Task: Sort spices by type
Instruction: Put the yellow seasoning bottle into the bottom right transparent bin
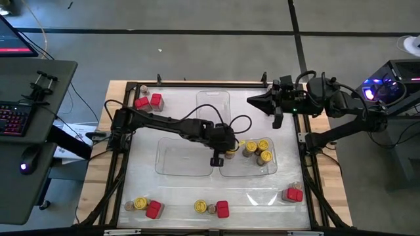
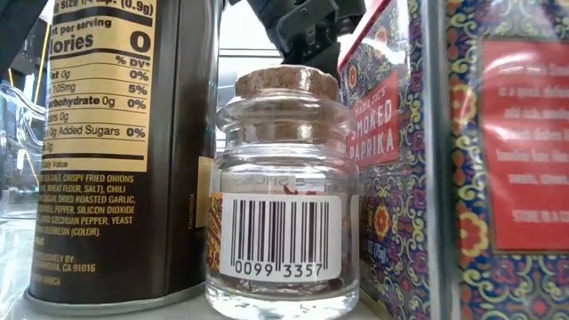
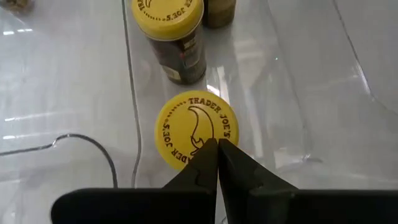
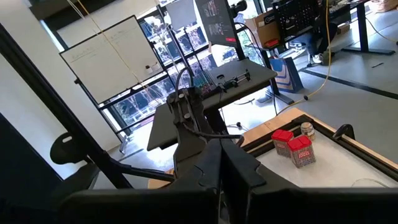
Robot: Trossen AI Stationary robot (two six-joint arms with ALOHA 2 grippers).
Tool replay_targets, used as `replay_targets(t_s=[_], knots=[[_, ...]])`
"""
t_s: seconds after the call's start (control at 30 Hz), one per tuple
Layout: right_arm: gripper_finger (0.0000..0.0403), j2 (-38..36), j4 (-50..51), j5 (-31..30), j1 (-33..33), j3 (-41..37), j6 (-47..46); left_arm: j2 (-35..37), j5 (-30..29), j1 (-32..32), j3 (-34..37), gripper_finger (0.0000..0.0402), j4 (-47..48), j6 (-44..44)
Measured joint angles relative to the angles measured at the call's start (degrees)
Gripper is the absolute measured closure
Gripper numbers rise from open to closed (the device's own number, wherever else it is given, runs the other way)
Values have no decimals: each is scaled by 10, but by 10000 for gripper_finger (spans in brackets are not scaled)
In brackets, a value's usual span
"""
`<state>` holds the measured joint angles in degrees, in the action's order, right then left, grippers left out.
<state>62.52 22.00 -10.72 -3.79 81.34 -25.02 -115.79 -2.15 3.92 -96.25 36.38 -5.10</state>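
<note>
My left gripper [image 3: 217, 144] is shut, slanting down over a yellow-lidded spice jar [image 3: 196, 129] that stands upright on its base in the right clear tray [image 1: 269, 167]. In the high view, this gripper [image 1: 216, 160] is at the tray's left edge. Three more yellow-lidded jars [image 1: 258, 149] stand further right in the same tray, one of them just beyond my fingers [image 3: 168, 12]. My right gripper [image 1: 252, 100] hovers shut and empty, high over the table's far right. My left gripper's shut fingertips [image 3: 211, 152] stand over the edge of the jar's yellow lid [image 3: 186, 155], coming from above at a slant. I cannot tell whether they touch the lid or hover just above it. The jar stands upright on the tray floor.
Two red boxes [image 1: 149, 101] stand at the far left. Near the front edge stand more jars and red boxes [image 1: 153, 209], [image 1: 222, 209], [image 1: 293, 195]. Clear trays lie at the centre left [image 1: 177, 160] and far centre [image 1: 213, 105]. A corked glass jar [image 2: 280, 196] fills the low view.
</note>
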Motion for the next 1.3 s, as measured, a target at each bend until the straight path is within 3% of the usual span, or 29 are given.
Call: replay_targets(t_s=[0.77, 1.3], knots=[[402, 0, -4, 0, 0, 0, -5, -38, -5, -6, -3, 401, -136, 5], [402, 0, 4, 25, 0, 0, -5, 29, -31, -32, -4, 401, -97, 5]])
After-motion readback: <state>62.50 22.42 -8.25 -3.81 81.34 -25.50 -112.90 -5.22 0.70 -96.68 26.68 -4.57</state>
